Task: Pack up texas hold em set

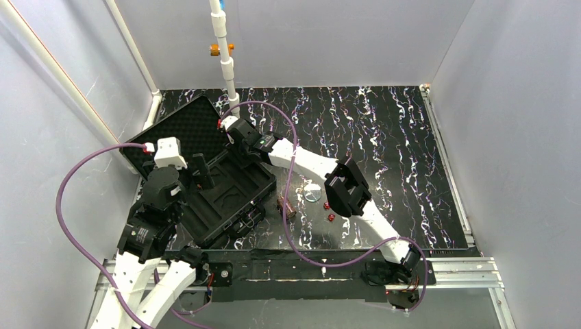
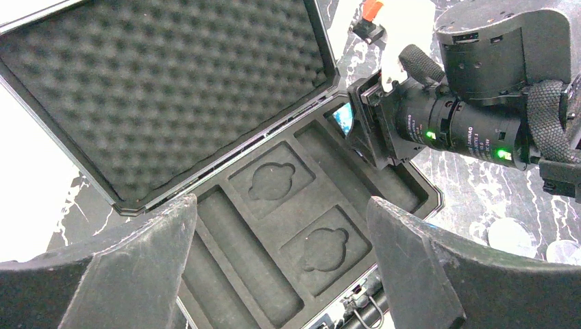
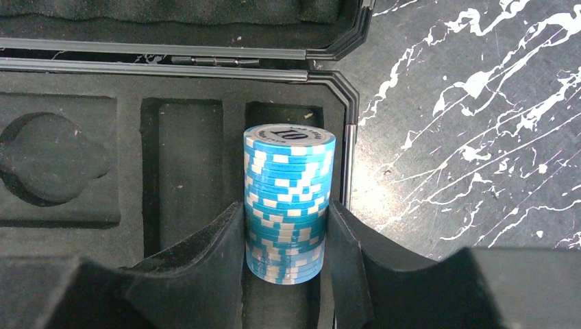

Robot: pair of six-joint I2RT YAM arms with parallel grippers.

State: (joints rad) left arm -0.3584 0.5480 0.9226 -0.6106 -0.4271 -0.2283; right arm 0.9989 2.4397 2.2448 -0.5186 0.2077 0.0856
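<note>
— Where is the set sitting?

— You are looking at the black marbled bench (image 1: pixel 397 151). The case (image 1: pixel 233 195) is lying open left of centre in the overhead view, with its foam lid (image 1: pixel 181 127) lying back toward the upper left.

— And the arms?

— Your left pincer (image 2: pixel 281 209) is hovering over the foam tray (image 2: pixel 274 226) with its jaws gaping wide, gripping nothing. Your right pincer (image 3: pixel 288 223) is clamping the blue-white chip stack (image 3: pixel 288 171) over the narrow slot (image 3: pixel 281 113) at the tray's right edge in its wrist view.

— What is lying outside?

— Just right of the case, a brown chip stack (image 1: pixel 284 205), a clear disc (image 1: pixel 312 193) and two red dice (image 1: pixel 327 205) are resting on the bench.
</note>
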